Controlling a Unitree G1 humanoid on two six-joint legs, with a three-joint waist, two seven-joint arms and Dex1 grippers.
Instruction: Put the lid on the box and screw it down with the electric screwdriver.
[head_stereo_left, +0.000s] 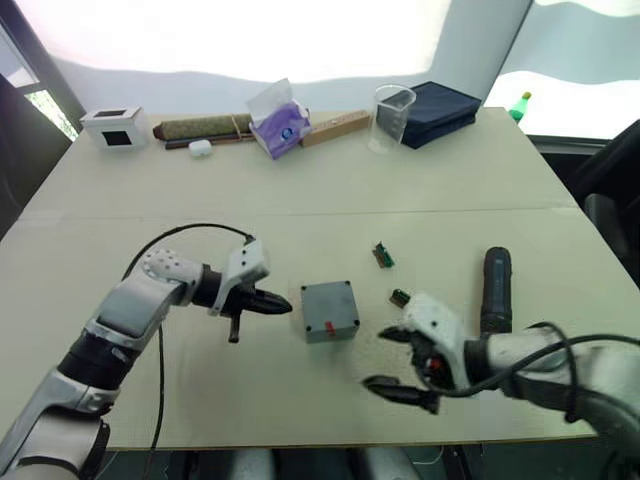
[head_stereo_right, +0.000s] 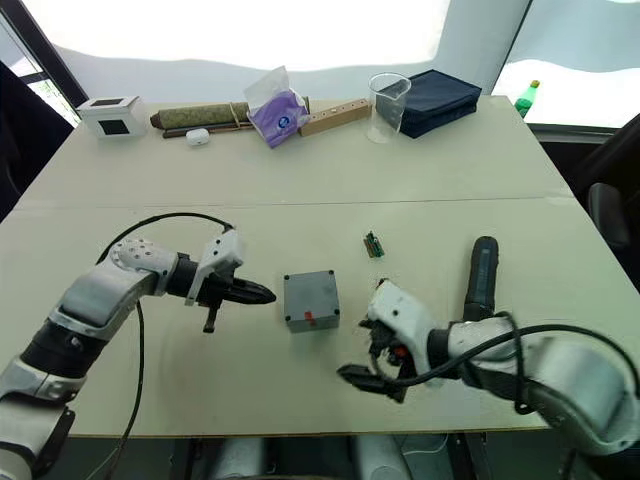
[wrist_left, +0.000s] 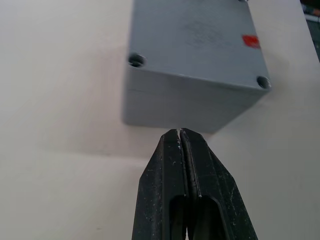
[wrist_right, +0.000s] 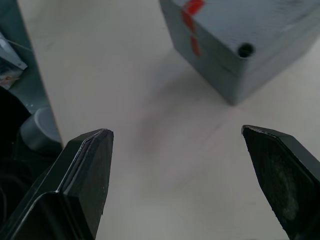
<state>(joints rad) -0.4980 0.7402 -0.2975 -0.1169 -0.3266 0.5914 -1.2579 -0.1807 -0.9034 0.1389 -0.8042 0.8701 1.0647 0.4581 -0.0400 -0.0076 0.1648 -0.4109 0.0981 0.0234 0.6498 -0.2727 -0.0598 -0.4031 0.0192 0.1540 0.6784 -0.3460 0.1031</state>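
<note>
Nearest us, at the lower right of the frame, our right gripper (head_stereo_left: 397, 362) hangs over the table (head_stereo_left: 300, 200) with its black fingers spread wide and empty, the electric screwdriver (head_stereo_left: 496, 290) lying just beyond it. At frame centre sits the box (head_stereo_left: 329, 311) with the lid (wrist_left: 195, 37) on top (red mark on the near side, screw holes at the corners). Our left gripper (head_stereo_left: 285, 303), fingers pressed together and holding nothing, points at the box from the left, tips just short of its wall.
</note>
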